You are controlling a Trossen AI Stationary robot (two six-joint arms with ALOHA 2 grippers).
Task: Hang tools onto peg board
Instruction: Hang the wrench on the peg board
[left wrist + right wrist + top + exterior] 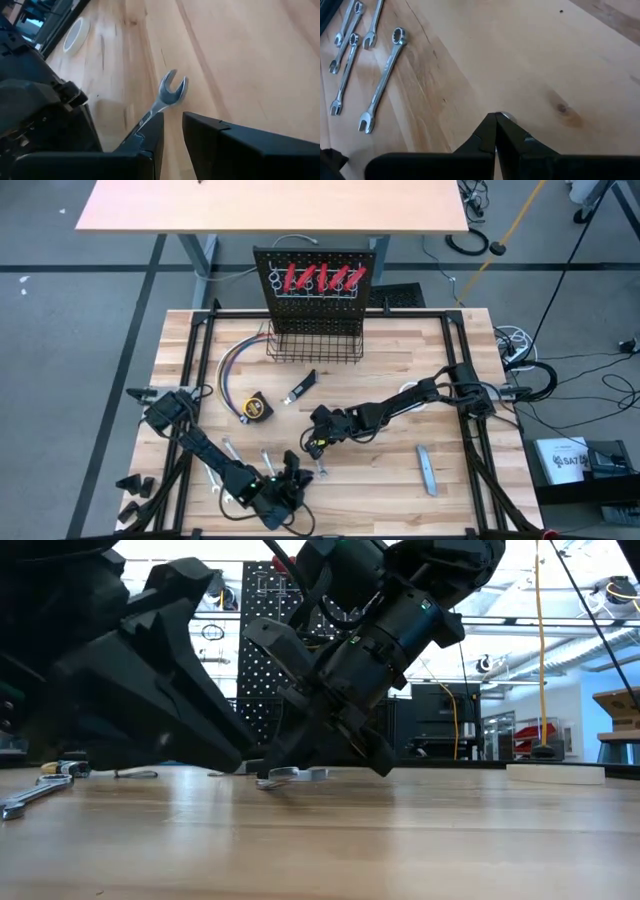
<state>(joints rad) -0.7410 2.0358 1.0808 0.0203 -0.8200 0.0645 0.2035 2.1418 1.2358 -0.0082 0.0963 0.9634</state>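
From above we see a wooden table (400, 360) with two dark arms reaching in from its sides. At the far edge stands the peg board (318, 290), upright, with five red tools (325, 278) hanging in a row and a wire basket (314, 346) at its foot. On the table in front of it lie a wire bundle (235, 362), a yellow tape measure (258, 407), a knife (302, 387) and, over to the right, a grey bar (427, 468).

The left gripper (297, 477) sits low near the front edge. Its wrist view shows what the overhead picture cannot: its fingers (150, 137) are partly open with nothing between them, and a silver wrench (167, 95) is beyond them, its open end in view past the fingertips. That view also shows a white tape roll (76, 35) lying flat farther off, near the table's edge.

The right gripper (318, 442) is near the table's middle, tilted down. In its wrist view the fingers (487, 132) are pressed fully together, with a small shiny bit (506, 116) just at the tips; we cannot tell what it is, or whether it is gripped. The same view shows several spare wrenches (362, 55) lying side by side on the wood, apart from the gripper.

The low view shows a gripper (300, 775) angled steeply down at the tabletop, with a silver wrench end at its tip and another wrench (35, 795) lying flat at the left.
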